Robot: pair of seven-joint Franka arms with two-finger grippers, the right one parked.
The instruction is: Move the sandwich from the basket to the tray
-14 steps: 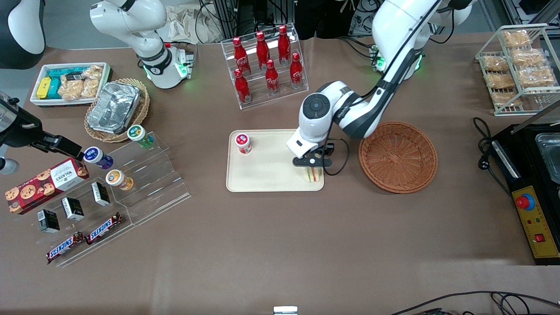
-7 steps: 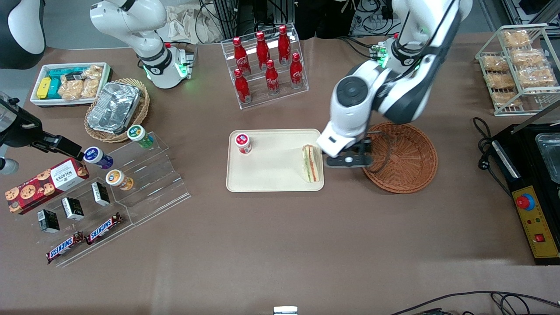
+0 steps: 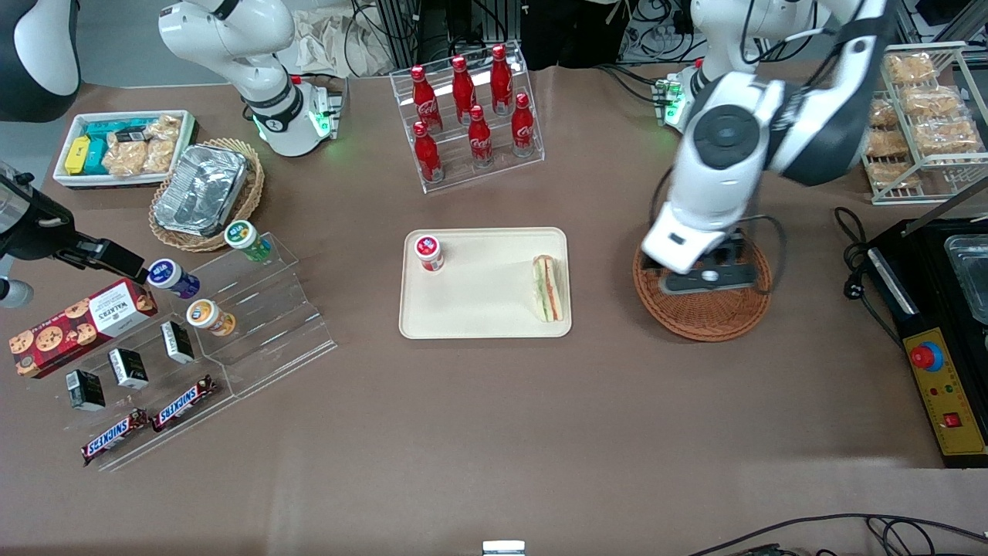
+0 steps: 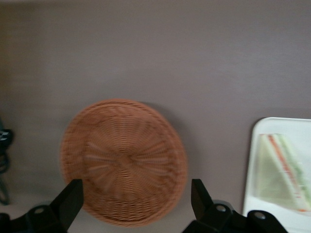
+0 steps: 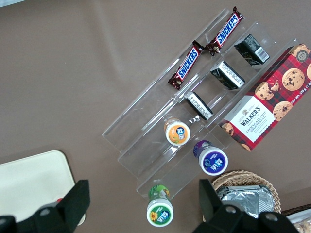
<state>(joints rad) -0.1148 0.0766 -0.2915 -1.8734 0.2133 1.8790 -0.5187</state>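
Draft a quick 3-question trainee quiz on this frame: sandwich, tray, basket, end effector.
1. True or false: the sandwich lies on the tray.
2. Where is the left arm's end effector? A) above the wicker basket B) above the Coca-Cola bottles C) over the tray
3. Fill in: the end effector's fingers are ____, holding nothing.

Key
1. True; it lies at the tray's edge nearest the basket.
2. A
3. open
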